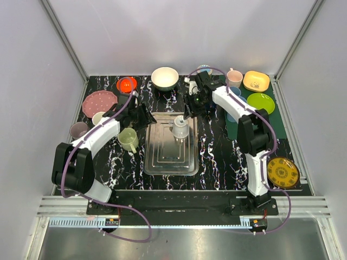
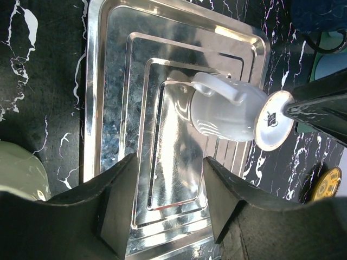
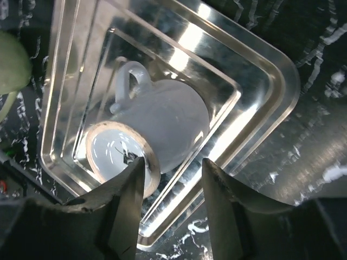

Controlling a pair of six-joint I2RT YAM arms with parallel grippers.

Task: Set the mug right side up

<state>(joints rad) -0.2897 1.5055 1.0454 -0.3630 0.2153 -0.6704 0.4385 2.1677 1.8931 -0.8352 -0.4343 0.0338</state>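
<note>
Up close in the right wrist view, the right claw (image 3: 172, 173) is spread and empty, its fingers framing the mug (image 3: 173, 114). That mug stands rim-down toward the back right of the tray (image 3: 260, 81), foot ring up, handle (image 3: 129, 81) toward the upper left. I'd centre on the body below that ring, clear of the handle, then pinch, lift and roll the wrist. The left claw (image 2: 171, 168) hangs spread and empty, low in its frame.
</note>
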